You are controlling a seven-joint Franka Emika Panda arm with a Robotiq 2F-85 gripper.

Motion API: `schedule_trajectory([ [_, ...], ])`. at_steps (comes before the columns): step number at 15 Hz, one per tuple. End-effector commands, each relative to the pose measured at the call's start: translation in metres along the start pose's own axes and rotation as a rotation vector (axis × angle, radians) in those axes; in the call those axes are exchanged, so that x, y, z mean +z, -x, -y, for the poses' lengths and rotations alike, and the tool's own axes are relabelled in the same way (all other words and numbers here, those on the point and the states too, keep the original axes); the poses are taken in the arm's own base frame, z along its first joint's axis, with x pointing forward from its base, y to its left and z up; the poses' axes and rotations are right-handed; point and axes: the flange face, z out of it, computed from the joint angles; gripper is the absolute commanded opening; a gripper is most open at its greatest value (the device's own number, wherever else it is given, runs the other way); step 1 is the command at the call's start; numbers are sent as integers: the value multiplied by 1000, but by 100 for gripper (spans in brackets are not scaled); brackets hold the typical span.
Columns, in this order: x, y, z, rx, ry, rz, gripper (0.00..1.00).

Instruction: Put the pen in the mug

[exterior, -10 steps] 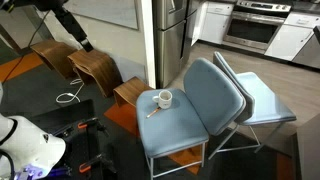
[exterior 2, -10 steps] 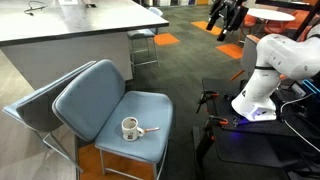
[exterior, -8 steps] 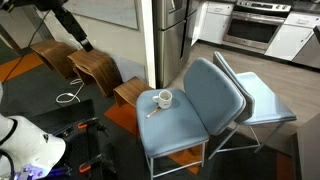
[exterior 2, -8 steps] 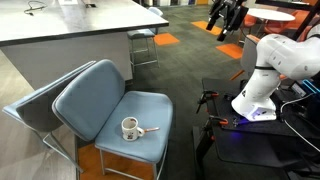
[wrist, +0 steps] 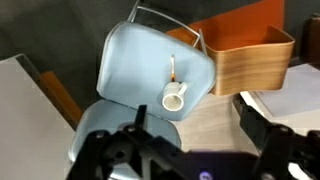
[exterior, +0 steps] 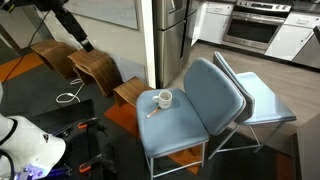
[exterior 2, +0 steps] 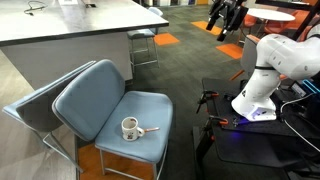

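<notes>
Black Robotiq gripper hangs high, jaws wide apart, empty, well apart from thin pale yellowish-tan pen — pen lies flat just beside small white ceramic mug, on mug's far side in wrist view — long axis runs straight away from gripper, roughly centred between jaws

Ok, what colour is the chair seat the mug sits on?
Light grey-blue chair seat, clearest in an exterior view.
</notes>
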Motion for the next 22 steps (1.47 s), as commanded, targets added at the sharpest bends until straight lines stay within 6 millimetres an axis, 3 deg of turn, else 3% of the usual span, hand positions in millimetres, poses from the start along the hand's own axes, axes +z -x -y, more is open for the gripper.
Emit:
schedule_trajectory([
  [1,21,-23,-3,-49,-14,32,100],
  [4,72,-59,-7,-130,-60,74,100],
  [7,152,-90,-13,-200,-134,134,100],
  [11,263,-104,-21,-247,-240,191,100],
  [15,353,-118,-24,-223,-281,213,100],
  [19,424,-142,-29,-195,-284,214,100],
  [22,464,-152,-37,-199,-295,239,100],
])
